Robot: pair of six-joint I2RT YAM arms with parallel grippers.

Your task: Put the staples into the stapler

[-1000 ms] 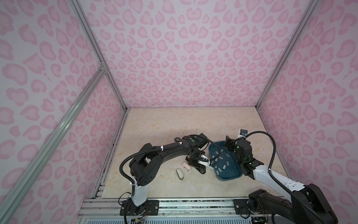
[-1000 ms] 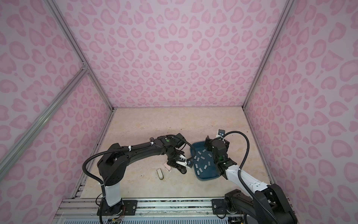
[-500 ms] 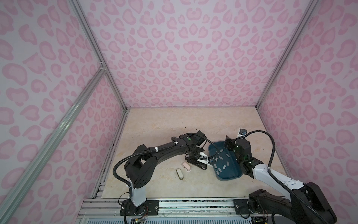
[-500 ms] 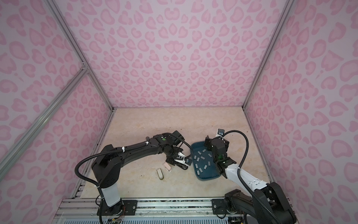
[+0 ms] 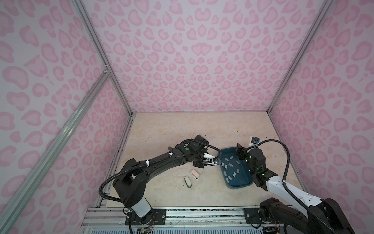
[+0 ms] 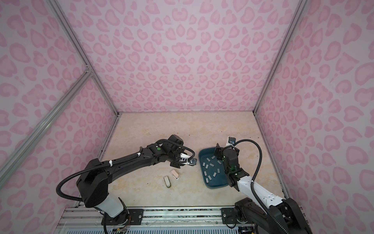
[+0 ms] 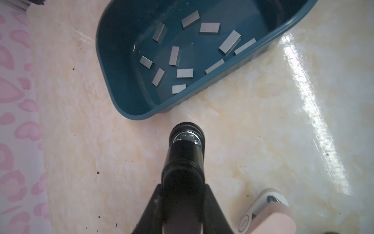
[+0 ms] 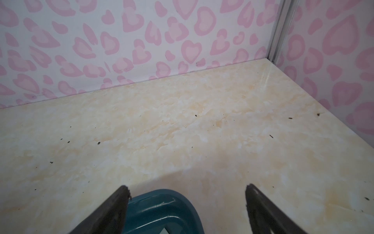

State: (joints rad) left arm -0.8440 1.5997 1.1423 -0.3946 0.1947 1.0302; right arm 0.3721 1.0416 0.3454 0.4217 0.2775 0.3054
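Left hand (image 7: 183,182) clamps stapler (image 7: 186,141) near tray (image 7: 139,117) rim; right hand (image 8: 188,188) spread above rim.

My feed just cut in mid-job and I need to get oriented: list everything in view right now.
staples: about a dozen, grey metal strips, loose in the tray
tray: one, dark teal, on the right part of the table
pink stapler: one, pink, on the table left of the tray
whitish stapler: one, off-white, beside the pink one, nearer the robot bases
black object: one, black with a metal tip, possibly a stapler, held off the table
table: one, beige marbled, with dark specks
walls: three, pink heart print, around the table
left gripper: shut on the black object, just left of the tray
right gripper: open, empty, over the tray's far end
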